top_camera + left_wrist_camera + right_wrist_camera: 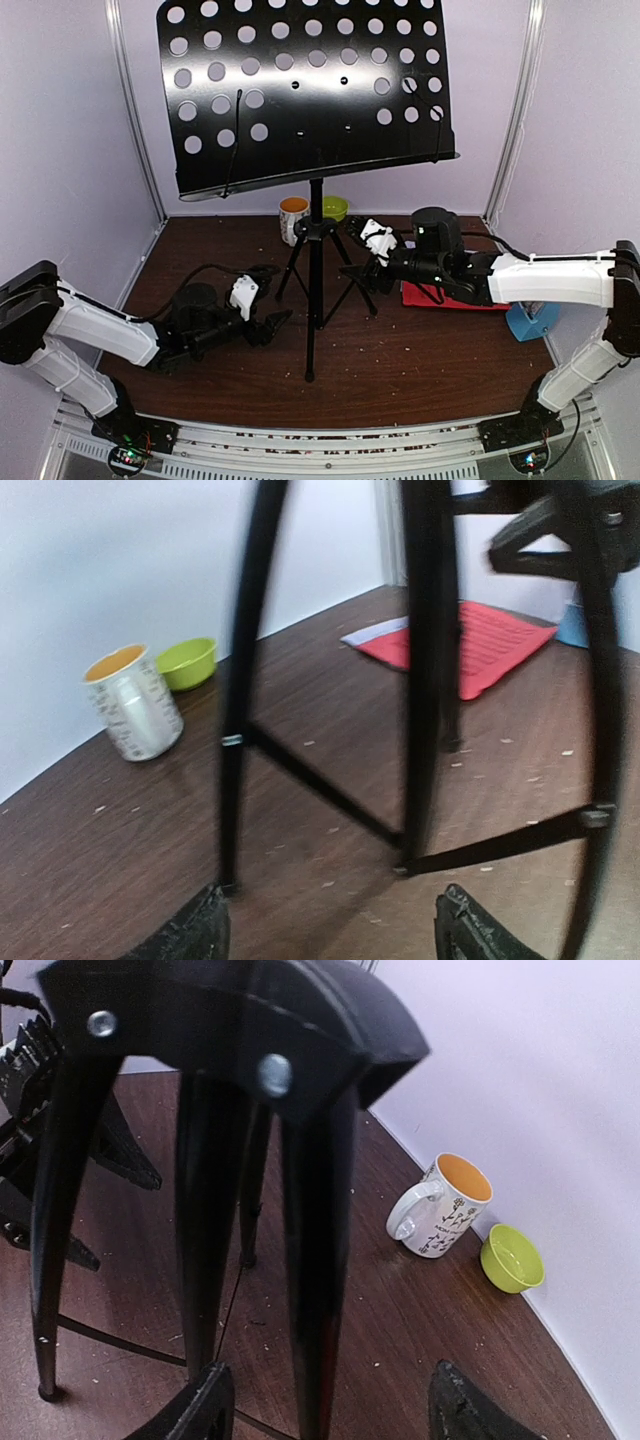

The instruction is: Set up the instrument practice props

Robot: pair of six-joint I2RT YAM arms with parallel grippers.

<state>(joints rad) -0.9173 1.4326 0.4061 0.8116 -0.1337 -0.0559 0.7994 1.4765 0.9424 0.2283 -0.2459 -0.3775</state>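
The black music stand (315, 250) stands upright mid-table on its tripod, its perforated desk (305, 90) high above. My left gripper (277, 323) is open and empty, low by the left tripod leg; the legs (240, 730) stand just ahead of its fingertips (195, 935). My right gripper (358, 272) is open, with one tripod leg (318, 1290) between its spread fingers (470, 1412), apart from both. The red pages (440, 297) lie flat under my right arm, a lilac-white page (375, 633) peeking out beside them. The light-blue metronome (530, 322) sits at the right.
A white-and-orange mug (292, 218) and a small green bowl (334, 208) stand at the back wall behind the stand. They also show in the right wrist view, mug (440, 1207) and bowl (512, 1258). Walls close the table's sides and back.
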